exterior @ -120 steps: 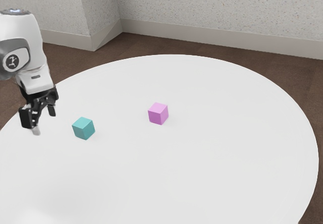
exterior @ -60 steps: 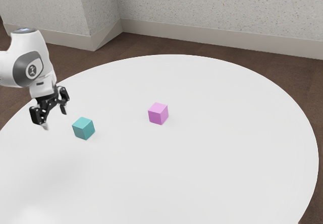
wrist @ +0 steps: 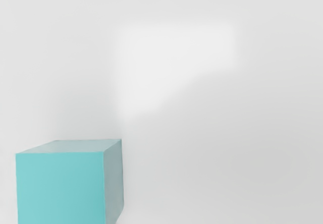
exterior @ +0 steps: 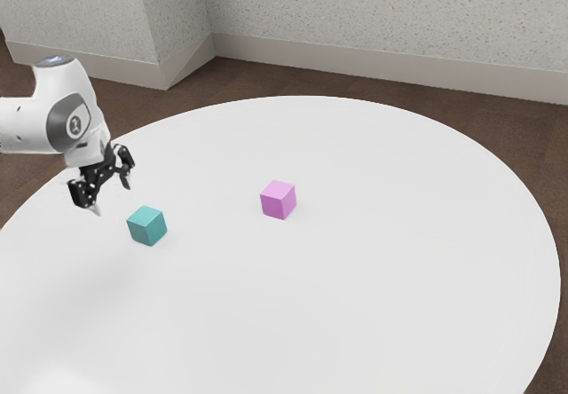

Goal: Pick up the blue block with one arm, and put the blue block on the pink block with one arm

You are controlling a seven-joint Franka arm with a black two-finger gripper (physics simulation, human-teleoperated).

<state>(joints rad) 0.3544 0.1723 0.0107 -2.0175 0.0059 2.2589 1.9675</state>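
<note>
A speckled wall and brown floor are surrounding a round white table (exterior: 382, 261), which is taking up most of the scene. The white arm (exterior: 49, 128) is leaning in from the exterior view's left. Its black gripper (exterior: 108, 192) is hanging above the table, empty, with its fingers standing apart, just beside the blue block (exterior: 146, 225) on that block's exterior-view left side and not touching it.

Judgement: the step in hand is the approach. Doing it well is calling for the hand to be centred directly over the block, the open fingers squared to two opposite flat faces, then lowered straight so that neither fingertip nudges it.

The block, teal rather than deep blue, is sitting flat with crisp edges in the wrist view (wrist: 68, 181). The pink block (exterior: 278, 200) is resting well apart from it.
</note>
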